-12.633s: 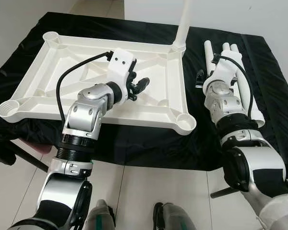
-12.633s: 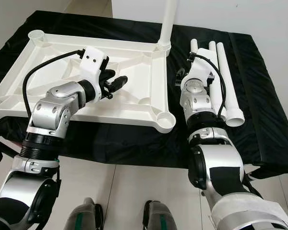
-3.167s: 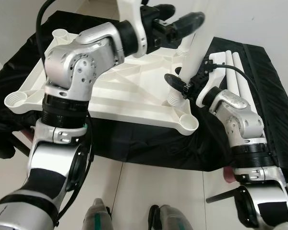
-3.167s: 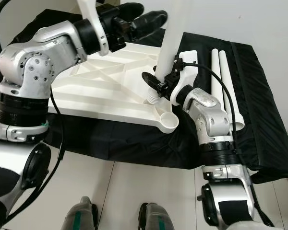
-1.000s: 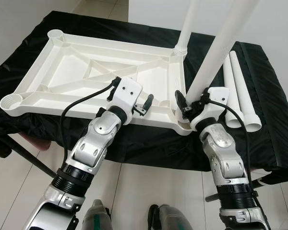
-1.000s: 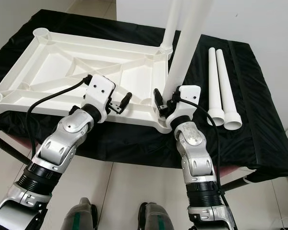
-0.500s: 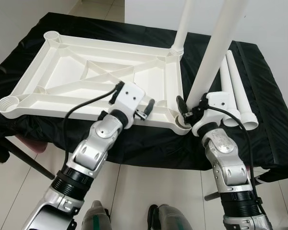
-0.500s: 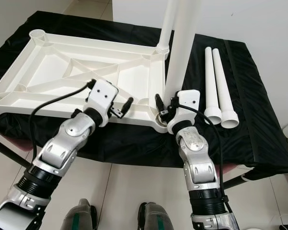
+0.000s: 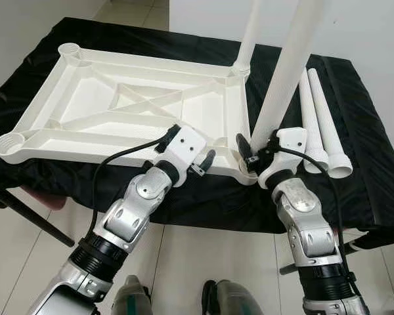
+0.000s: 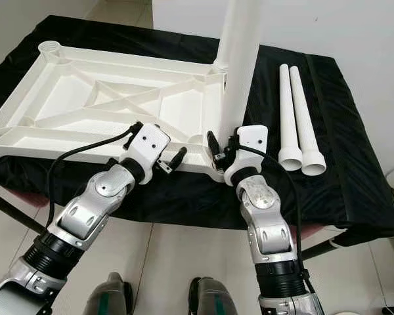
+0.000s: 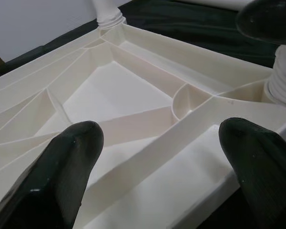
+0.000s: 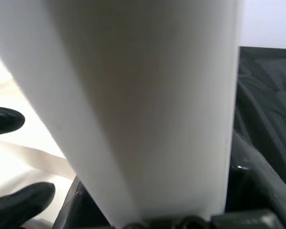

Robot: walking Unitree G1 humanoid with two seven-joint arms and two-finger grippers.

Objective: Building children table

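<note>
White plastic fills the scene. Low in the centre of the frame, the left gripper is hovering with fingers spread apart over the near rim of the upturned table frame. Just right of it, the right gripper is clasping an upright leg at the frame's near right corner. Farther back, a second leg is standing in the far right socket, and two loose legs are lying on the black-draped tabletop toward the right.

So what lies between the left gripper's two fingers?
In the left wrist view, the near rim of the upturned white tabletop lies between the open left gripper fingers, not yet clamped.
</note>
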